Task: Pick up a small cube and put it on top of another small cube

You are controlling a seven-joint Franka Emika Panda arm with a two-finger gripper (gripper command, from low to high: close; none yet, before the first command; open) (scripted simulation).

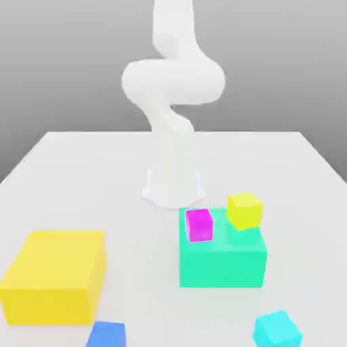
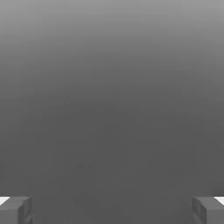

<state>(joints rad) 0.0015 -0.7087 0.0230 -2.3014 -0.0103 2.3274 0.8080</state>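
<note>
The small cyan cube (image 1: pixel 276 330) lies on the white table at the front, toward the exterior view's right. The small yellow-green cube (image 1: pixel 244 210) rests on the back right part of the top of a large teal-green block (image 1: pixel 223 261). In the hand view my gripper (image 2: pixel 112 210) is open. Its two grey fingertips (image 2: pixel 17 209) stand far apart with nothing between them, and they face a plain grey background. The white arm (image 1: pixel 169 88) rises from its base behind the blocks and leaves the exterior view at the top.
A small magenta cube (image 1: pixel 199 225) also sits on the teal-green block, left of the yellow-green cube. A large yellow block (image 1: pixel 54 274) stands at the front left. A small darker blue cube (image 1: pixel 106 335) lies at the front edge. The arm's base (image 1: pixel 173 186) stands mid-table.
</note>
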